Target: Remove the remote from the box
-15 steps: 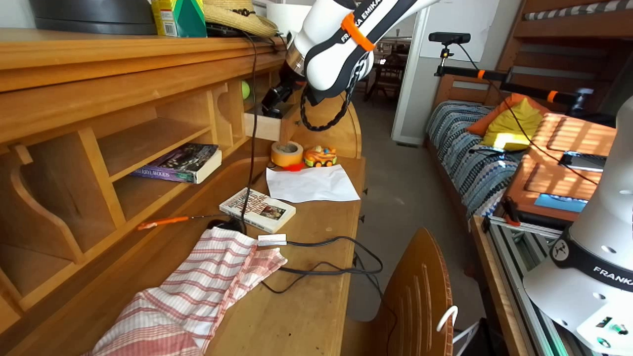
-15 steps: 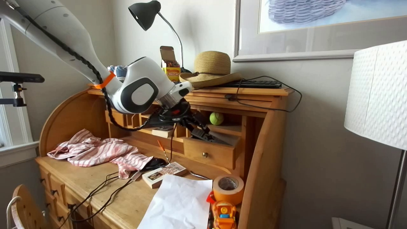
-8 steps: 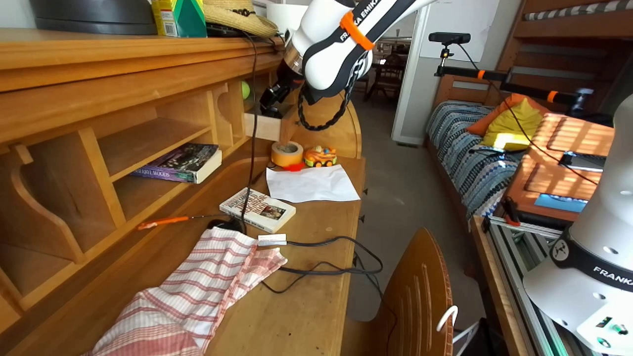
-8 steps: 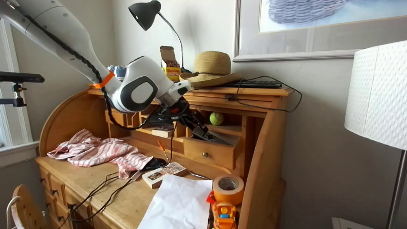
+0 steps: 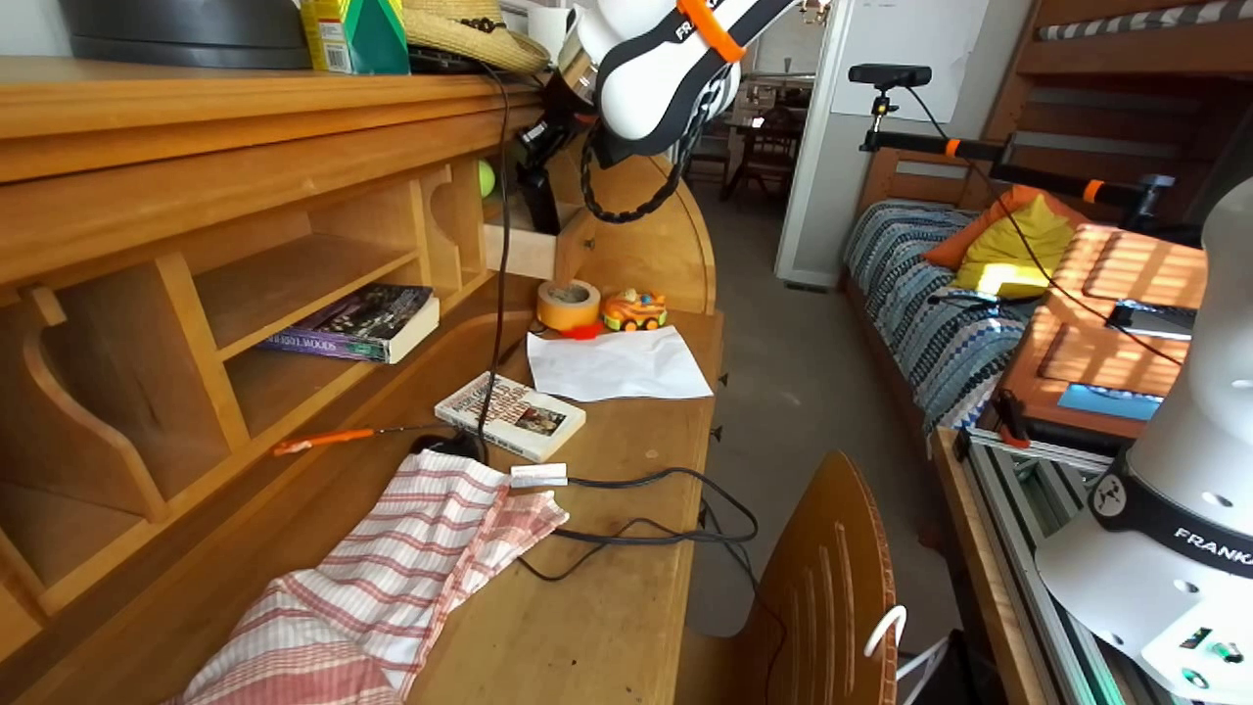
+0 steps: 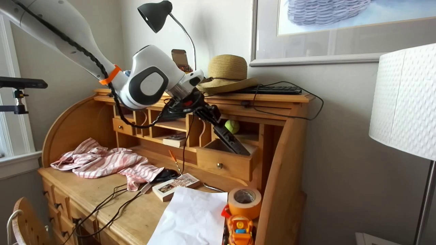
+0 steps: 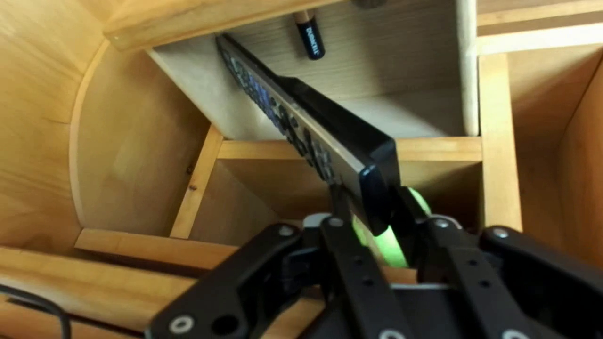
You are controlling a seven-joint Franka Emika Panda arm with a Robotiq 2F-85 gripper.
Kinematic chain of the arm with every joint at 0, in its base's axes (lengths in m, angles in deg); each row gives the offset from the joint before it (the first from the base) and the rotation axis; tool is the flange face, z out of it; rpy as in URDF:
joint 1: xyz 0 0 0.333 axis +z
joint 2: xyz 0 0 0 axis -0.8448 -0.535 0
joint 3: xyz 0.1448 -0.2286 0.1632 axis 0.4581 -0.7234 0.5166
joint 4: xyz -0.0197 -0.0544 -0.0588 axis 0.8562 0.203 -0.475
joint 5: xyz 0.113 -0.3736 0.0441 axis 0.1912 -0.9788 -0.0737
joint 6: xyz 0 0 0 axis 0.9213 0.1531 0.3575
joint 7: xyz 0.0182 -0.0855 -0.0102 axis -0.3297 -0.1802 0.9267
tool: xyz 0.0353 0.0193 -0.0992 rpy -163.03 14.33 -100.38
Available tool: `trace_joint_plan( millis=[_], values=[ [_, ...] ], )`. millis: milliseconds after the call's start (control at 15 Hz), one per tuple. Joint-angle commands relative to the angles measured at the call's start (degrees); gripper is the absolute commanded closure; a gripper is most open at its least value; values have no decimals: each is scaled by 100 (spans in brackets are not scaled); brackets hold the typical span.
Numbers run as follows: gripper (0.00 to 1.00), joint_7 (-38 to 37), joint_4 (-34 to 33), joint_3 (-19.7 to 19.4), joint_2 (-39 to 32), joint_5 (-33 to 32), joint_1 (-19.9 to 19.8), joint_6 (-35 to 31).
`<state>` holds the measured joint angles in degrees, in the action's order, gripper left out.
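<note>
The box is a pulled-out wooden drawer (image 6: 208, 159) in the desk hutch; its pale side wall (image 5: 517, 252) faces an exterior view. My gripper (image 7: 372, 202) is above it, shut on one end of the dark remote (image 7: 301, 127). In an exterior view the remote (image 6: 232, 141) slants steeply down from the gripper (image 6: 218, 124), its lower end inside the drawer near the front corner. Whether that end touches the drawer cannot be told. Buttons show along one face in the wrist view. A dark cable partly crosses in front of the gripper (image 5: 533, 162) in an exterior view.
A battery (image 7: 312, 40) lies in the drawer. Behind the fingers, a green tennis ball (image 6: 232, 126) sits in the cubby above. Below stand an orange tape roll (image 6: 244, 201), a toy car (image 6: 239, 229) and white paper (image 6: 190, 214). A straw hat (image 6: 227, 73) is on top.
The jaws have closed on the remote. My arm has risen, lifting the remote's gripped end, so it now slants more steeply while its other end stays low in the drawer.
</note>
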<state>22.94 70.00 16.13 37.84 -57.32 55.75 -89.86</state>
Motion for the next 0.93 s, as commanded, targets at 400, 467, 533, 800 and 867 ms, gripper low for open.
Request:
trace_joint_plan(
  millis=[400,467,533,800,867],
  values=[
    [95,583,675,635,495,-37,-294,472],
    [95,657,689,658,483,-77,-294,609],
    [95,733,683,692,454,-105,-307,736],
    [95,960,656,770,411,-162,-352,1088],
    [95,956,645,749,421,-178,-352,1111]
  ],
)
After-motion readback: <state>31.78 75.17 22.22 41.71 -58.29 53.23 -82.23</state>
